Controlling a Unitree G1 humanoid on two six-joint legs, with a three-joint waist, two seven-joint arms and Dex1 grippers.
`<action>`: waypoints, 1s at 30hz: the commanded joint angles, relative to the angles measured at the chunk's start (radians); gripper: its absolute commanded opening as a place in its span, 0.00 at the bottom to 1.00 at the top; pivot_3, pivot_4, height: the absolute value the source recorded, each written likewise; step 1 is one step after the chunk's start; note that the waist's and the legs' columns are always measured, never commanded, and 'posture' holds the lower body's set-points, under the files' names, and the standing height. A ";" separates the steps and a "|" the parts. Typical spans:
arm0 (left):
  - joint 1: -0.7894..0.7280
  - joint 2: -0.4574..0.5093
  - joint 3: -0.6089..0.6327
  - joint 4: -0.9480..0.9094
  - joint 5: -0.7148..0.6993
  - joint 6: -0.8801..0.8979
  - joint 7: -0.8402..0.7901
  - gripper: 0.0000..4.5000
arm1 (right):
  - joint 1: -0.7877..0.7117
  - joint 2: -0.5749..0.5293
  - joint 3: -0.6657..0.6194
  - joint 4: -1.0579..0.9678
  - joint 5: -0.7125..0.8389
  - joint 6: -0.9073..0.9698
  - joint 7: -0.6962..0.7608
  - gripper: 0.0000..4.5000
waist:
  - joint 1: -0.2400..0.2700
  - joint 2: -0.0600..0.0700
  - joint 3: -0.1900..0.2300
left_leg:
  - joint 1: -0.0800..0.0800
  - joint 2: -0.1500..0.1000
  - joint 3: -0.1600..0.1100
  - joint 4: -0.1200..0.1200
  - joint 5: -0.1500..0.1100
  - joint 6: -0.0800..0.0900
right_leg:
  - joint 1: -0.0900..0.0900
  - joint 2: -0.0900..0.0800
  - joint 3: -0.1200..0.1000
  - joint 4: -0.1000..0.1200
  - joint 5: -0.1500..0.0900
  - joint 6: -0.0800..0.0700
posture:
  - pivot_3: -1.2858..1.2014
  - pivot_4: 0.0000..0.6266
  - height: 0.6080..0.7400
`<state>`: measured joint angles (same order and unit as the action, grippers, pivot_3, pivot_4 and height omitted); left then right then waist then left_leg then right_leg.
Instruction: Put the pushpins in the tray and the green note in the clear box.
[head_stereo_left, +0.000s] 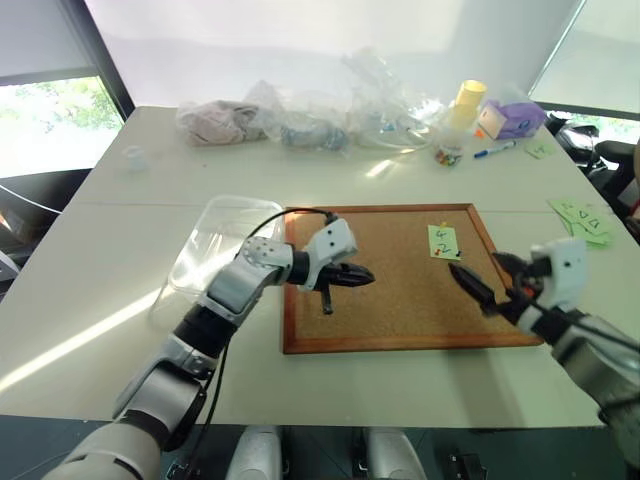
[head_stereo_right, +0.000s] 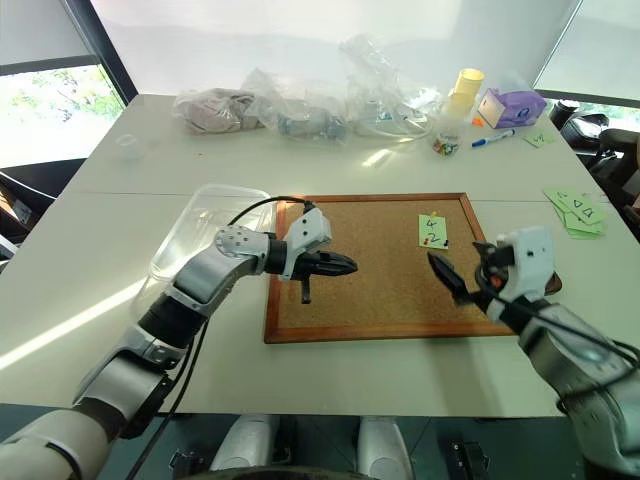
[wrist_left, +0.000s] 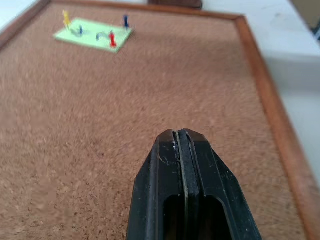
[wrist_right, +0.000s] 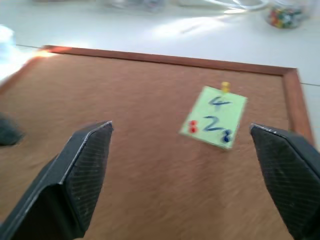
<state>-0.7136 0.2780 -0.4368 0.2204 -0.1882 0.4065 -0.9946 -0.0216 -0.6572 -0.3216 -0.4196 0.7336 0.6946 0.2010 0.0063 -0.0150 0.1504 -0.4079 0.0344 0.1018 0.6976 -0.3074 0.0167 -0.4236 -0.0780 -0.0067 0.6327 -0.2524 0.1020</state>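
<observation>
Left eye view shows a white worktop (head_stereo_left: 120, 260) with an orange-framed corkboard (head_stereo_left: 400, 300) lying flat in the middle. The clear box (head_stereo_left: 215, 240) lies on the worktop just beside the board's left edge, partly behind the left arm. Along the far edge of the worktop there is a row of thin plastic bags (head_stereo_left: 300, 120), a yellow cup (head_stereo_left: 468, 98), a purple box (head_stereo_left: 510, 118) and a blue marker (head_stereo_left: 495, 150). Some other pale-green slips (head_stereo_left: 580, 218) lie on the worktop to the right of the board.

The left pincer (head_stereo_left: 362, 277) hangs over the left-middle part of the board, pointing to the right; in the left wrist view its two fingers (wrist_left: 170, 200) are pressed together with nothing between them. The right pincer (head_stereo_left: 485, 280) is over the right part of the board, and its fingers (wrist_right: 80, 170) stand wide apart and hold nothing.

The green note (wrist_right: 214, 116) is pinned near the far right corner of the board, and it lies between the right pincer's open fingers in the right wrist view, but apart from them. It has the marks "4" and "2". The pushpins (wrist_right: 225, 87) are in the note: a yellow one at the far edge, a red one and a blue one at the two near corners.
</observation>
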 joint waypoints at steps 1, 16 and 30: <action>-0.020 -0.017 -0.013 0.028 0.051 -0.053 0.008 0.01 | -0.151 0.040 0.064 0.158 -0.094 -0.047 0.006 1.00 | 0.001 0.000 0.000 | 0.000 0.000 0.000 0.000 0.000 0.000 | 0.000 0.000 0.000 0.000 0.001 0.001 | 0.52 0.24 0.98; 0.004 -0.018 -0.039 0.069 0.146 -0.044 -0.021 0.01 | -0.509 0.128 0.156 0.701 -0.328 -0.191 0.126 1.00 | 0.004 0.002 0.000 | 0.000 -0.001 0.001 0.000 0.000 0.000 | 0.000 -0.002 0.000 0.000 0.001 0.003 | 0.52 0.24 0.98; 0.025 -0.019 -0.039 0.053 0.164 -0.039 -0.017 0.00 | -0.604 0.176 0.140 0.892 -0.408 -0.254 0.154 0.48 | 0.002 0.003 -0.001 | 0.000 -0.001 0.001 0.000 0.000 0.000 | 0.000 -0.002 0.000 0.000 0.002 0.004 | 0.52 0.24 0.98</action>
<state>-0.7082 0.2576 -0.4572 0.2770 -0.0427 0.3616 -1.0102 -0.6007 -0.4831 -0.1596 0.4779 0.3294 0.4663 0.3490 0.0081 -0.0123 0.1498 -0.4082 0.0337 0.1031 0.6979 -0.3073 0.0167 -0.4231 -0.0800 -0.0068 0.6329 -0.2500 0.1064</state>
